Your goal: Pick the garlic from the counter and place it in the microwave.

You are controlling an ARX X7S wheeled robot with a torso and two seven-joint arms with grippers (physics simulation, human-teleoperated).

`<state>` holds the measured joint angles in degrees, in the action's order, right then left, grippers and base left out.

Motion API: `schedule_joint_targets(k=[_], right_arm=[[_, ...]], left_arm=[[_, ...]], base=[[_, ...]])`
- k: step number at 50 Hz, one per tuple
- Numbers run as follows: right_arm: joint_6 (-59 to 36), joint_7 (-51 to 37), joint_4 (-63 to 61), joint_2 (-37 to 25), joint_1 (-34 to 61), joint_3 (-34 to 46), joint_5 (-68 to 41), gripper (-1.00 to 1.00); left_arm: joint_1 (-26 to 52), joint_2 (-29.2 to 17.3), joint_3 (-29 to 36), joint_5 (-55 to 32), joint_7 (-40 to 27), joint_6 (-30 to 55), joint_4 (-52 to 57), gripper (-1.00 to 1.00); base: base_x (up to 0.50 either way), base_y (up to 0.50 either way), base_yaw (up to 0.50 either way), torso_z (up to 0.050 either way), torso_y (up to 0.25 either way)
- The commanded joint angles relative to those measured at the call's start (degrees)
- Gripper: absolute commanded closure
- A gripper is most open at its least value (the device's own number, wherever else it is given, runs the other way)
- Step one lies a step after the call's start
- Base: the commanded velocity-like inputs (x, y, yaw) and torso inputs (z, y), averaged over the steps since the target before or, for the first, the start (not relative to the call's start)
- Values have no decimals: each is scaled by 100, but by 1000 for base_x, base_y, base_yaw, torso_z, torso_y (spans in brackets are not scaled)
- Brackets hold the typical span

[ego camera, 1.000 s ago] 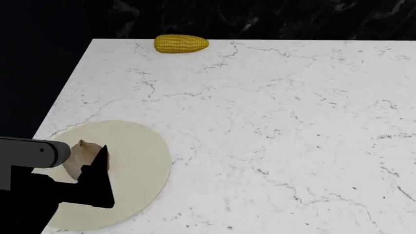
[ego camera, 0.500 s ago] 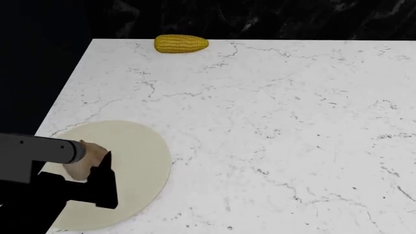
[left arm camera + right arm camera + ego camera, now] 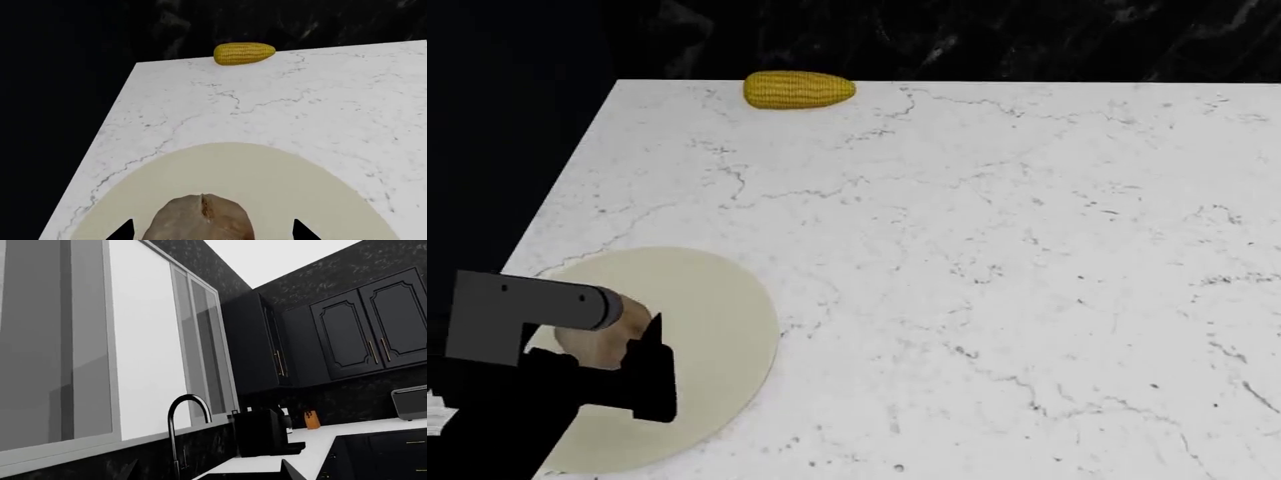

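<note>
The white marble-look counter (image 3: pixel 988 260) with thin grey veins takes almost all the head view, with a dark marble-look wall behind it. On its near left corner lies a round cream plate (image 3: pixel 714 300). The left arm, grey and black, comes over this plate, and its black left gripper (image 3: pixel 208 231) stands wide apart, one fingertip (image 3: pixel 123 231) on each side of the small tan-brown garlic bulb (image 3: pixel 200 220). The garlic sits on the plate, between the tips; I cannot tell if they touch it. At the far edge of the counter, well apart from the plate, lies a yellow corn cob (image 3: pixel 798 90). The right gripper (image 3: pixel 207 471) looks at a curved black tap (image 3: pixel 181 425) and windows; its tips are spread, with nothing between them.
</note>
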<state>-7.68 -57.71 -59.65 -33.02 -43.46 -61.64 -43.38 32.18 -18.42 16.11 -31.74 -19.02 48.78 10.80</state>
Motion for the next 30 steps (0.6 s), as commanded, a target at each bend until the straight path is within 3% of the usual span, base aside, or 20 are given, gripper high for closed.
schedule_joint_targets(k=[1,30], right_arm=[[5,-39,-5,-32,-30,10,8,-100],[-35,-65,1,-75,-8,26,26,-100]], left_arm=[[26,23,147,171,93,-262,-381,-100],[56,94,395,432,248,-761,-1058,-100]], base=[[0,0,0,0,0],[0,0,0,0,0]])
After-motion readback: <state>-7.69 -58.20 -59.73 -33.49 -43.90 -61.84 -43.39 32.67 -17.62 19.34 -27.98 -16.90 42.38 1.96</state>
